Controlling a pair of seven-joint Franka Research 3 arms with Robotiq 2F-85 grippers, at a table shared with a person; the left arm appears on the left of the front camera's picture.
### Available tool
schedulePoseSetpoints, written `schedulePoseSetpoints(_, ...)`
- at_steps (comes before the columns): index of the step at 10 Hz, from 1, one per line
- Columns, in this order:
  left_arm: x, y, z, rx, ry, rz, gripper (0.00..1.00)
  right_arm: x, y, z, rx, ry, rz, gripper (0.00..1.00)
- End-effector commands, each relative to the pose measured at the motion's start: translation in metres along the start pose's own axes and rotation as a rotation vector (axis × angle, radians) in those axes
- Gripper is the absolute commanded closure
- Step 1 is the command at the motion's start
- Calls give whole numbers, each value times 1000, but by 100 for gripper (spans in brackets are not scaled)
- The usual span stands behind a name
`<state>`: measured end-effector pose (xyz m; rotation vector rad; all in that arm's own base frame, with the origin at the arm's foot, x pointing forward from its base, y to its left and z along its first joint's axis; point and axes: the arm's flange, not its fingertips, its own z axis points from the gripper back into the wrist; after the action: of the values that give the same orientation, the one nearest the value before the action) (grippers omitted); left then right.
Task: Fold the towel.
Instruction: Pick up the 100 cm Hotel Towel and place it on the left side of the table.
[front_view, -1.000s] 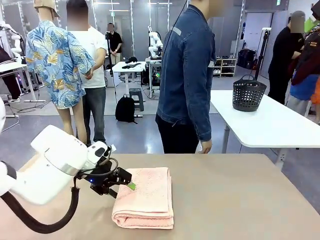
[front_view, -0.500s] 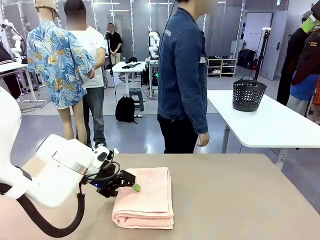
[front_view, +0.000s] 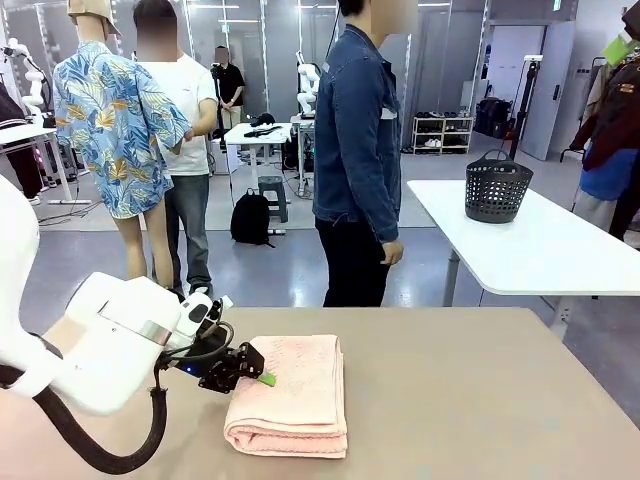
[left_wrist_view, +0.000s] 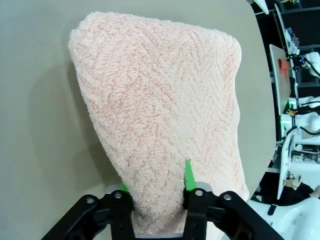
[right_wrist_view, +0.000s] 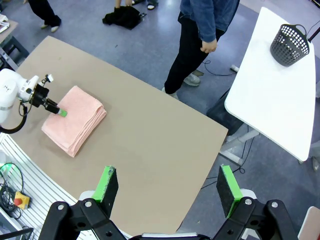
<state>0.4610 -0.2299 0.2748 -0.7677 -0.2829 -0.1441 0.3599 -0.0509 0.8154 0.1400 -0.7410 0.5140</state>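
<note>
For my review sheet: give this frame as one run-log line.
towel: folded stack on table | left tool: at towel's edge, grip unclear | right tool: open, high above table | person: standing at far side

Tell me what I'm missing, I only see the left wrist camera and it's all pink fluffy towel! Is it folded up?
Observer: Yes. From the front, the towel lies folded in a neat stack of layers on the brown table.
Operator: Where's the other robot hand?
Observer: The right gripper hangs high above the table, open, holding nothing.
Operator: Is anybody there?
Observer: A person in a denim jacket stands at the far side, arms down, touching nothing.
</note>
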Motion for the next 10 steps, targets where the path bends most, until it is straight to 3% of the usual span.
schedulePoseSetpoints(1, -4, 3, -4, -23, -19, -22, 96, -1, 0, 1, -3, 6, 3, 0)
schedulePoseSetpoints(2, -3, 4, -2, -16, -15, -30, 100, -1, 0, 1, -3, 6, 3, 0)
schedulePoseSetpoints(7, 2, 15, 13, -33, -14, -39, 100, -1, 0, 1, -3, 6, 3, 0)
schedulePoseSetpoints(10, 13, 34, 57, -55, 23, -70, 100, -1, 0, 1, -3, 6, 3, 0)
